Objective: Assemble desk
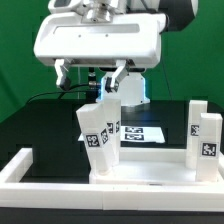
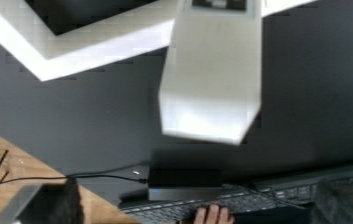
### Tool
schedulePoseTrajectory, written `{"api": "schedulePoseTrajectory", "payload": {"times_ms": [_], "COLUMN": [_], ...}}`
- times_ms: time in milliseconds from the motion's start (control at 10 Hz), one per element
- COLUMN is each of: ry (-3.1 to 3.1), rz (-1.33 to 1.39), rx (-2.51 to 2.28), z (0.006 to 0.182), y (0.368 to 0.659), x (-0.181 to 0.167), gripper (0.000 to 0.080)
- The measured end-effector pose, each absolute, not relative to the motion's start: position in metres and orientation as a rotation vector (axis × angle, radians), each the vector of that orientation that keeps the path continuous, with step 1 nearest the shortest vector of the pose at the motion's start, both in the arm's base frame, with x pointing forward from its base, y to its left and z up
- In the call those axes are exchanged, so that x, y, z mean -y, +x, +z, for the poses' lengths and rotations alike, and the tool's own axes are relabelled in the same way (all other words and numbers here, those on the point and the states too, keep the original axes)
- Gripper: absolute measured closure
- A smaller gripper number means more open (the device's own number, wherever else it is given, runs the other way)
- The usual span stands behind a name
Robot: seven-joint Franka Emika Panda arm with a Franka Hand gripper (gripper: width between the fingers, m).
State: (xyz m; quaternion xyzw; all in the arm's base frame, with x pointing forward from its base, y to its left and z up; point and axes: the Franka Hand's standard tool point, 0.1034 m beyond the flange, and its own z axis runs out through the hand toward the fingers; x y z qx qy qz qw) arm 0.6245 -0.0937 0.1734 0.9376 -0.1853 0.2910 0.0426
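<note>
No readable writing — only black-and-white square tags (image 1: 99, 139) on white leg blocks (image 1: 102, 128). Gripper (image 1: 92, 84) spread wide, clamping nothing, poised just above one upright block on the tabletop slab (image 1: 140, 171).

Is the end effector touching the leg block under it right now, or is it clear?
It is clear. In the exterior view the open end effector hangs above the top of the leg block, with a small gap visible. The wrist view shows the block and the fingertips.
</note>
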Motion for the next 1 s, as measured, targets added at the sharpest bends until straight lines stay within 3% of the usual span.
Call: {"api": "schedulePoseTrajectory", "payload": {"times_ms": [300,700,1000], "ry": [3.076,3.208,3.204], "rz": [0.525,0.010,0.016], "rx": [0.638,0.661,0.661], "z": [0.182,0.168,0.168], "y": [0.634,0.621,0.625], "x": [0.087,0.081,0.084], "gripper": [0.0150,0.0150,0.0150]}}
